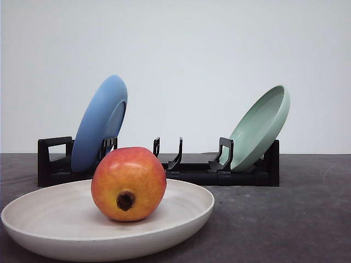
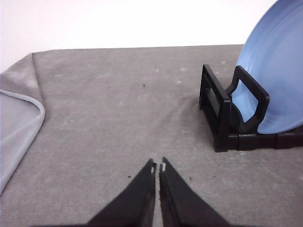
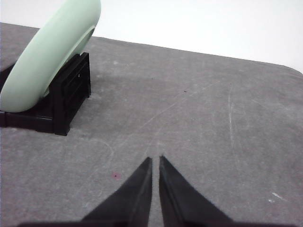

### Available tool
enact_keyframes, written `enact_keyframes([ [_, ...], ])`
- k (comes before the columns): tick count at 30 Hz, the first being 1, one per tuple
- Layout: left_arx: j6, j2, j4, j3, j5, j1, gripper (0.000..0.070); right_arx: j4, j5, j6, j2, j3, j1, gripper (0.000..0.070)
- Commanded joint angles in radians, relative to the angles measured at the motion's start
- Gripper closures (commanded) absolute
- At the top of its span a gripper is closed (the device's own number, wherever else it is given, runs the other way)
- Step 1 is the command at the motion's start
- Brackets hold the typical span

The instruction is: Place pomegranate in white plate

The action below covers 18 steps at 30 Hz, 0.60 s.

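The pomegranate (image 1: 128,183), red fading to yellow-orange with its dark calyx hole facing the camera, rests inside the white plate (image 1: 49,219) at the front left of the table in the front view. In the left wrist view my left gripper (image 2: 157,165) is shut with nothing between its fingers, above bare grey cloth near the end of the rack. My right gripper (image 3: 155,160) in the right wrist view is likewise shut and holds nothing, over the cloth beside the other end of the rack.
Behind the white plate stands a black dish rack (image 1: 192,172). A blue plate (image 1: 100,124) leans in its left end and a mint-green plate (image 1: 260,126) in its right. The grey cloth's folded edge (image 2: 28,106) lies beside the left gripper.
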Motion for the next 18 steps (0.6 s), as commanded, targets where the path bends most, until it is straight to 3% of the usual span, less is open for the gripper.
enact_keyframes([
  [1,0.0,-0.001,-0.003,-0.01,-0.003,-0.003,0.07,-0.007,0.001,0.006,-0.001,-0.005,0.0,0.0675],
  [18,0.0,-0.001,-0.003,-0.011,-0.003,-0.003,0.07,-0.007,0.001,0.006,-0.001,-0.005,0.0,0.0675],
])
